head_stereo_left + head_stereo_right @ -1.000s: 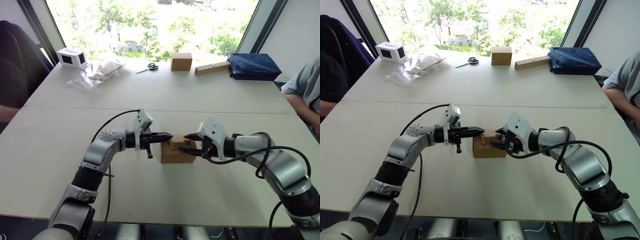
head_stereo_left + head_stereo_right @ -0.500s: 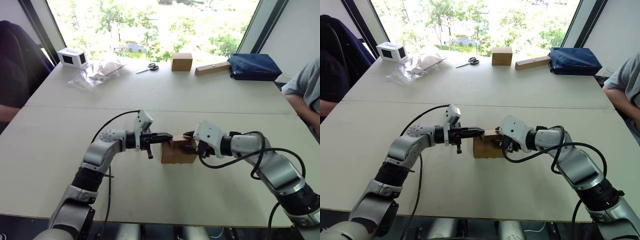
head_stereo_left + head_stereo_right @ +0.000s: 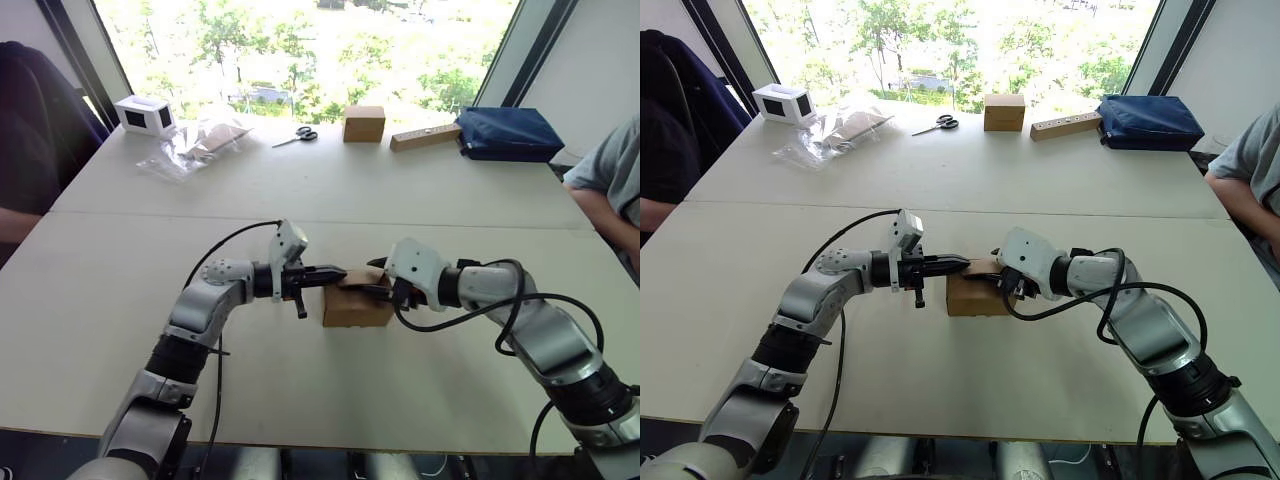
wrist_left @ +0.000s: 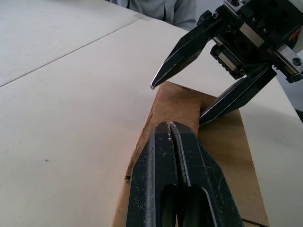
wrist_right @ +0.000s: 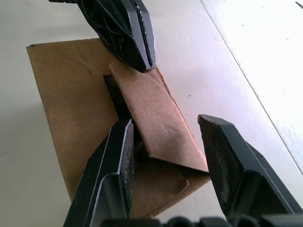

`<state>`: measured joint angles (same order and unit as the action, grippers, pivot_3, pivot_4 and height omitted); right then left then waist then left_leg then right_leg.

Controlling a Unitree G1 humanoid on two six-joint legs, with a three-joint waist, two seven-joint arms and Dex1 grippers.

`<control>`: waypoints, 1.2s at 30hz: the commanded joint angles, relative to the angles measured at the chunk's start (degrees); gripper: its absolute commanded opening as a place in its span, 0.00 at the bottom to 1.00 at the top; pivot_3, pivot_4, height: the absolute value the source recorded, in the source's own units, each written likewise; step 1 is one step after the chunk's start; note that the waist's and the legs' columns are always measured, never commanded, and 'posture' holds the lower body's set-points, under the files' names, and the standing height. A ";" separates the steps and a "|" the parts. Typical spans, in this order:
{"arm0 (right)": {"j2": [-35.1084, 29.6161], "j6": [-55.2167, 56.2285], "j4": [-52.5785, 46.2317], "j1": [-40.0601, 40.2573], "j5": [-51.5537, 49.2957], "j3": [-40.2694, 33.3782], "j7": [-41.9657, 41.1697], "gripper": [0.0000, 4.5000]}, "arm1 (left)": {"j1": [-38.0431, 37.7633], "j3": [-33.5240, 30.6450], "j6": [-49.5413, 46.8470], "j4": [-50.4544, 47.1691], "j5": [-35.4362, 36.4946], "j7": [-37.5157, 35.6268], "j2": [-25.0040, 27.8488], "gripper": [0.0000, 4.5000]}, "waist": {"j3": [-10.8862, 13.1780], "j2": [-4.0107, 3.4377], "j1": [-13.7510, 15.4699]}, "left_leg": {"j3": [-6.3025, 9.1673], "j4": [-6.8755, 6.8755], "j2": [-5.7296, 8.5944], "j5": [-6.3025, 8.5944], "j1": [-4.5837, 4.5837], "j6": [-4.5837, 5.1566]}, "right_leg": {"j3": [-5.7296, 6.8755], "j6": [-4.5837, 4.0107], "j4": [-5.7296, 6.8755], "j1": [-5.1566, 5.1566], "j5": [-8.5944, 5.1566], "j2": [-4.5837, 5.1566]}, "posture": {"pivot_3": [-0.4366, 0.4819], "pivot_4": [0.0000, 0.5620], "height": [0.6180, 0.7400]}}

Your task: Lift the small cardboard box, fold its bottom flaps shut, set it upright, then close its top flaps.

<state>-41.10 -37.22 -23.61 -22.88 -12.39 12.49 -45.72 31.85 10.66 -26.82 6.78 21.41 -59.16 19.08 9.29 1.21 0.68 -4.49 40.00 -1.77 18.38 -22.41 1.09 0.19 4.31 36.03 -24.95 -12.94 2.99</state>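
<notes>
While the box [image 3: 355,305] sits upright on the tabletop [image 3: 300,190], between my two arms and well back from the front edge, I read it as light, thin corrugated card: stiff along its walls, springy at the hinges, easy to crease or shove across the smooth surface. On the left, my left pincer [image 3: 338,273] has its fingers pressed together, the tip resting on the top flaps [image 5: 147,113] and pinning one down. To the right, my right pincer [image 3: 381,286] stands part open, one finger [image 5: 116,161] down in the gap by the raised flap, the other finger [image 5: 227,161] outside the box. I would not squeeze the walls; better to press flat on the flap faces near the seam, with the left tip steadying the box.
</notes>
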 commanded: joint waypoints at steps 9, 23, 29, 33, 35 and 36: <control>4.84 -10.33 -5.53 1.48 -14.01 -10.86 2.23 0.48 | -0.07 1.61 2.89 -2.07 -1.46 -1.08 0.12 0.00 | 0.00 0.00 -0.03 | 0.01 -0.01 -0.01 0.00 0.00 0.00 | 0.00 -0.01 0.00 0.00 0.00 0.02 | 0.48 0.27 1.00; 4.15 -12.68 -5.99 6.15 -14.89 -8.01 3.94 0.48 | -2.07 4.75 5.36 -5.79 -5.16 -1.39 2.76 0.00 | 0.00 0.00 -0.11 | 0.02 -0.02 -0.02 0.00 -0.01 0.00 | 0.00 -0.01 0.00 -0.02 0.00 -0.01 | 0.48 0.27 1.00; 3.88 -12.48 -5.37 6.38 -13.73 -5.90 4.16 0.48 | -2.18 7.23 5.53 -5.01 -7.77 -0.63 3.29 0.00 | -0.03 -0.04 -0.12 | 0.02 -0.01 -0.03 0.00 0.03 0.00 | 0.00 -0.02 0.00 0.00 -0.01 -0.02 | 0.48 0.27 1.00; 4.02 -12.35 -4.99 5.87 -13.38 -5.60 4.42 0.48 | -2.51 7.82 4.85 -6.18 -8.09 -0.11 3.22 0.00 | -0.03 -0.04 -0.12 | 0.02 -0.02 -0.03 0.00 0.04 0.00 | 0.00 -0.02 0.00 0.03 -0.01 -0.02 | 0.48 0.27 1.00; 3.94 -12.30 -4.81 5.79 -13.25 -5.53 4.54 0.48 | -2.68 7.79 4.64 -6.41 -8.05 -0.05 3.25 0.00 | -0.03 -0.04 -0.12 | 0.02 -0.02 -0.03 0.00 0.04 0.01 | 0.00 -0.02 0.00 0.03 -0.01 -0.02 | 0.48 0.27 1.00; 3.88 -12.27 -4.71 5.76 -13.18 -5.49 4.59 0.48 | -2.74 7.75 4.54 -6.47 -7.99 -0.08 3.30 0.00 | -0.03 -0.04 -0.12 | 0.02 -0.02 -0.03 0.00 0.04 0.01 | 0.00 -0.02 0.00 0.03 -0.01 -0.02 | 0.48 0.27 1.00</control>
<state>-36.74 -49.57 -28.04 -16.93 -25.94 6.48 -41.31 30.02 17.17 -21.07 0.29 14.23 -59.20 22.16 9.26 1.17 0.56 -4.47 39.99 -1.80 18.39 -22.36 1.09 0.19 4.29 36.03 -24.92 -12.95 2.97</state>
